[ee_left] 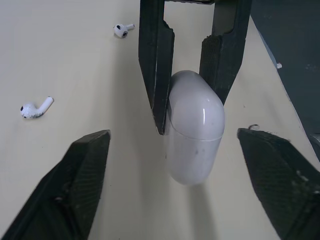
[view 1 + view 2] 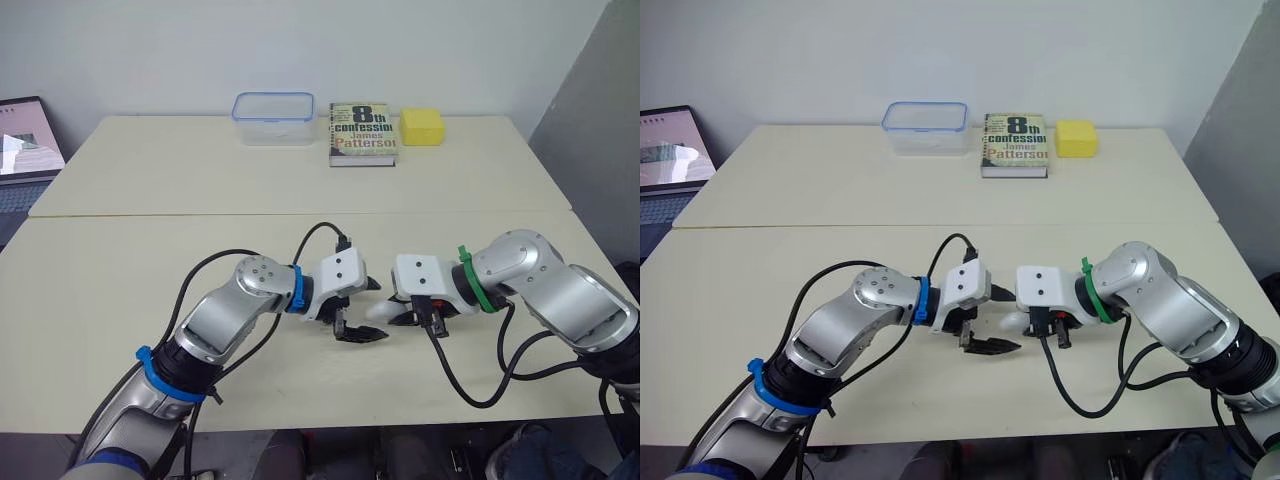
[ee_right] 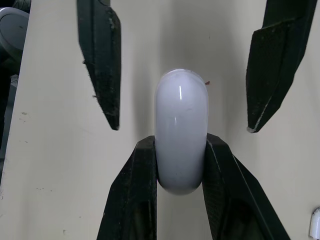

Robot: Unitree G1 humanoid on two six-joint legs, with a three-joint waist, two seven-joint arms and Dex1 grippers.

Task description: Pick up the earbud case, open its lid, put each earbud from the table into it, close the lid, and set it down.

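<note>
Clamping the closed earbud case [image 3: 181, 110] in the right gripper [image 3: 180, 147] and spreading the left gripper [image 1: 172, 142] wide around its free end, not touching. Leaving one earbud [image 1: 36, 108] and a second earbud [image 1: 122, 29] farther off lying on the bench [image 1: 75, 65] beside the grippers.

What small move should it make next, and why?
Probably closing the open left jaws onto the free end of the earbud case to take it over: the right jaws grip it, lid shut, and both earbuds lie on the table.
</note>
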